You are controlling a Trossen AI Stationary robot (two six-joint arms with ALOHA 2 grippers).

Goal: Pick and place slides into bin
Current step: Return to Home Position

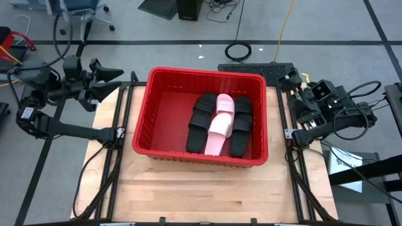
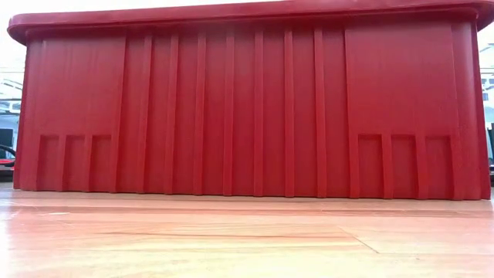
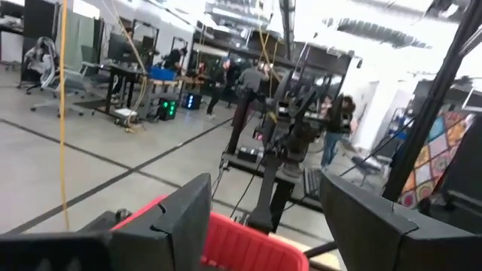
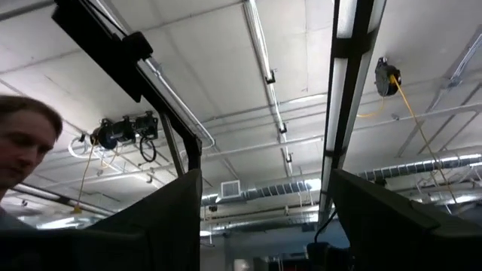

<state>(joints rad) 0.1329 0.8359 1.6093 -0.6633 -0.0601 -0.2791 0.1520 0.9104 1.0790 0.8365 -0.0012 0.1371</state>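
Left tool: the left tool (image 1: 116, 80) is released, its two dark fingers (image 3: 181, 218) spread wide with nothing between them.
Left tool's place: off the worktop's far left corner, raised, pointing towards the bin; well apart from the slides.
Left arm: the left arm (image 1: 59, 129) is folded back beside the worktop's left edge.
Right tool: the right tool (image 4: 265, 181) is also released, fingers apart and empty, aimed up at the ceiling (image 4: 226, 68).
Right arm: the right arm (image 1: 326, 107) sits folded off the worktop's far right corner, clear of the bin.
Bin: the red bin (image 1: 204, 72) stands on the far half of the wooden worktop (image 1: 188, 188), between the two arms; in the low view its ribbed wall fills nearly the whole width and rests flat on the wood.
Slides: all lie inside the bin, on its floor, right of centre.
Pink slides: the pink slides (image 1: 220, 125) lie in the middle of the group, one overlapping the other.
Black slides: the black slides (image 1: 200, 125) lie on both sides of the pink ones, touching them.
Room: a person (image 4: 22, 143) shows in part in the right wrist view.
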